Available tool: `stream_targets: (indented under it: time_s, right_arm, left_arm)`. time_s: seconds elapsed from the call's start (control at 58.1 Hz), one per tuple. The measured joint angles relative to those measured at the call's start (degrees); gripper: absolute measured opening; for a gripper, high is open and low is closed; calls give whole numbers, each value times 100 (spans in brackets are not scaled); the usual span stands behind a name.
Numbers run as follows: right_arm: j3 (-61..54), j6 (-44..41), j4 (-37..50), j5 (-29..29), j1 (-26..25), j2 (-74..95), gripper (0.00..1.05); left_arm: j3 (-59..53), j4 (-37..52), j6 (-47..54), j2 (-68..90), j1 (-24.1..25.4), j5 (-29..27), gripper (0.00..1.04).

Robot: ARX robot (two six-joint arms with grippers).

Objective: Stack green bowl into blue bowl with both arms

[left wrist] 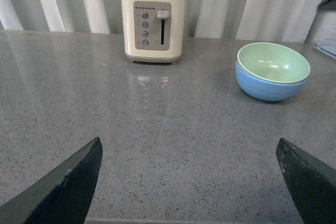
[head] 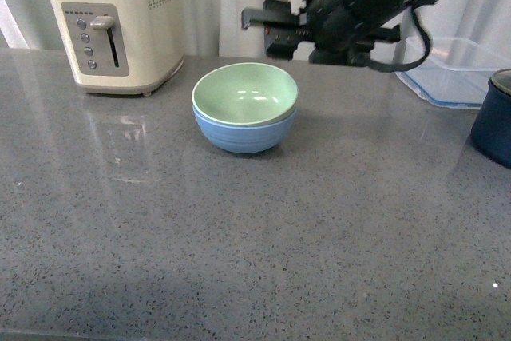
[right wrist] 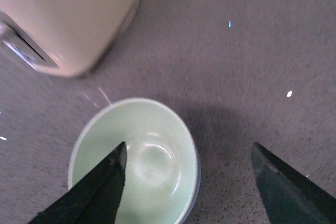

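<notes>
Mid-desk [head: 255, 261], green bowl [head: 245, 93] already sits nested in blue bowl [head: 246, 135]; stacking looks done. Right claw [right wrist: 186, 174] hangs above the bowls, jaws apart, empty. Left claw [left wrist: 189, 182] apart too, well clear. Next: retract both arms without nudging the stack.

Most of the light sky-blue round bowl [head: 244, 136] hides beneath the pale mint-green bowl [head: 245, 93]. The dark navy pot [head: 493, 120] and clear plastic container [head: 453, 69] run off the front view's edge.
</notes>
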Motion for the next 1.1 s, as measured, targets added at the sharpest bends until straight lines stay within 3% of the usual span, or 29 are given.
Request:
stream_targets:
  time_s: [0.086,0.172,0.241,0.31,0.516,0.722,1.101]
  right_arm:
    - [-811,140,767,-262,-199,-861,84]
    - [-1049,203,957,-219,-291,-1283,96]
    - [-1626,-280,2127,1104,-286,-1473,86]
    - [-2455,-693,3091,1823,-328,-1633,73]
    - [-4483,-1110,4159,1622,-697,-2605,36]
    - [-5713,-1158,4544,1340,-1029,-3425,1]
    - [-7313,-1178,4511,866,-1480,-5014,1]
  left_arm:
    - [0,0,0,0,0,-4,98]
    - [0,0,0,0,0,0,98]
    - [0,0,0,-2,0,4,98]
    - [0,0,0,-2,0,2,98]
    - [0,0,2,-2,0,-9,98]
    - [0,0,0,-2,0,-2,98]
    - [0,0,0,-2,0,-2,98]
